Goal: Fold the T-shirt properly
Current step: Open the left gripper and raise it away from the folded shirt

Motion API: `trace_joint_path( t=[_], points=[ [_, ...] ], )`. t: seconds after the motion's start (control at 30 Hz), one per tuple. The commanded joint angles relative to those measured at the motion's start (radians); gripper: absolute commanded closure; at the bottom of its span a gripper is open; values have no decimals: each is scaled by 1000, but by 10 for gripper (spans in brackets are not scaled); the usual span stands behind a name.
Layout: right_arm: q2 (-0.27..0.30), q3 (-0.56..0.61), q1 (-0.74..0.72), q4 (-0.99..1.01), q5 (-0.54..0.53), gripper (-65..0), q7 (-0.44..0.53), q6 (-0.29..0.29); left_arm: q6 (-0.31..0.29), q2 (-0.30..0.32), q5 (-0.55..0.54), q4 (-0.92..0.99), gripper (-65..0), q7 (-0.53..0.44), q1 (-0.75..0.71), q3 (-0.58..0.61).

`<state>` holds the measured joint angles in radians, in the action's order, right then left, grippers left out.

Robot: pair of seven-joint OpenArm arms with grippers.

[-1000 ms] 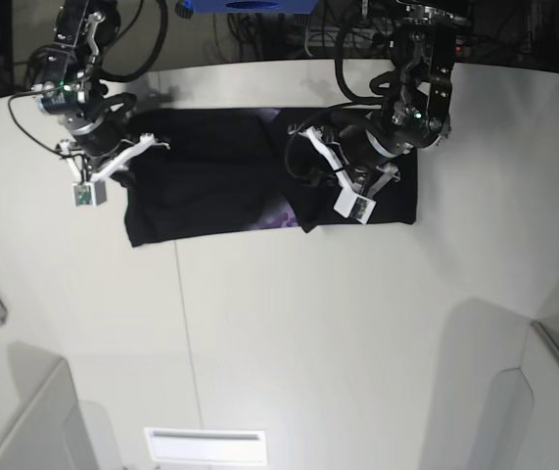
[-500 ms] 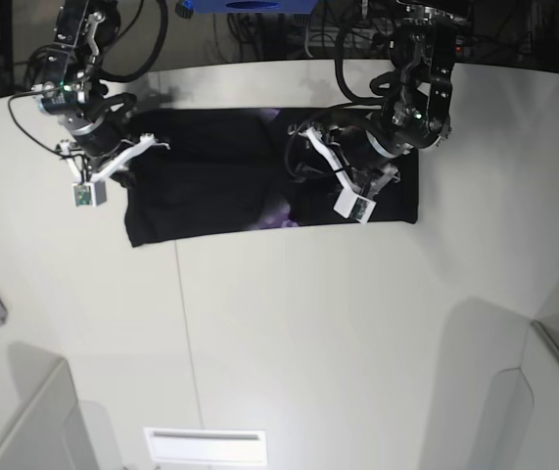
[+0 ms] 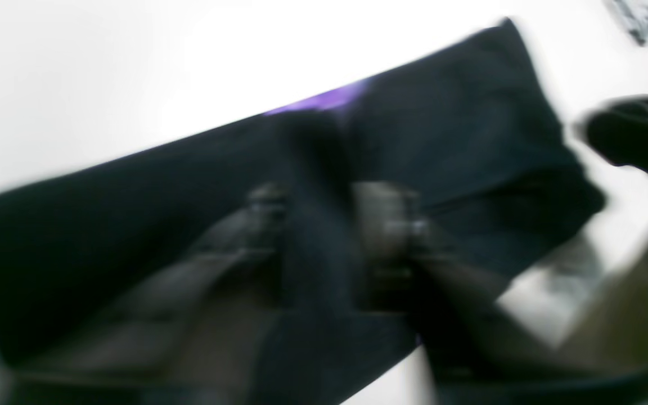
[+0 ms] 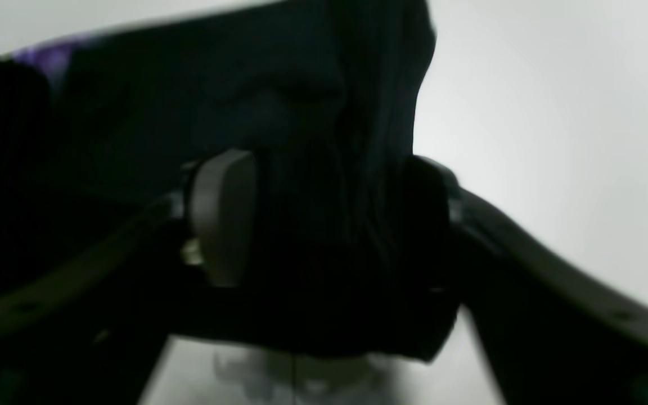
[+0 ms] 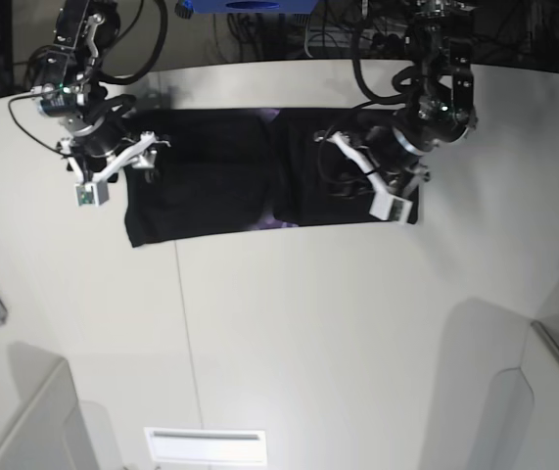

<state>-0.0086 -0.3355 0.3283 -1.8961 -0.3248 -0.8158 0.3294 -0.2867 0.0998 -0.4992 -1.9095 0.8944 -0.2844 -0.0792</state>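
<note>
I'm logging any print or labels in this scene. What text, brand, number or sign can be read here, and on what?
None can be read.
T-shirt: plain black, no print visible; a purple patch shows, without lettering.
Both wrist views are too blurred for any text.

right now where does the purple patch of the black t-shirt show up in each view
Base: the purple patch is a sliver on the T-shirt near edge, mid-width.
Left wrist: purple patch at upper centre, on the far cloth edge.
Right wrist: purple patch at upper left.
Shared landmark: the shirt edge against the white table.
</note>
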Motion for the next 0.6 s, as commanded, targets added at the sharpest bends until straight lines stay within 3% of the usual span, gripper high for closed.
trace_joint_path(
  t=[0.0, 0.13, 0.23, 0.33, 0.43, 0.57],
  points=[
    [2, -27, -24, -18, -15, -489, 5, 1, -3, 18, -13, -20, 0, -14, -8, -38],
    [-6, -144, -94, -13, -155, -494, -87, 3, -6, 76, -13, -11, 0, -21, -62, -189],
    [32, -202, -160, 22, -254, -494, -198, 3, -10, 116, -11, -11, 0, -25, -102, -285],
    [80, -210, -222, 120, -339, -494, -296, 3, -92, 122, -2, 5, 0, -44, -120, -382],
    [94, -205, -238, 214, -374, -494, -313, 3, -164, 122, 0, 78, 0, -117, -131, -459],
    [108, -201, -232, 277, -371, -494, -265, 1, -188, 142, 32, 201, 0, -191, -132, -468]
  ],
)
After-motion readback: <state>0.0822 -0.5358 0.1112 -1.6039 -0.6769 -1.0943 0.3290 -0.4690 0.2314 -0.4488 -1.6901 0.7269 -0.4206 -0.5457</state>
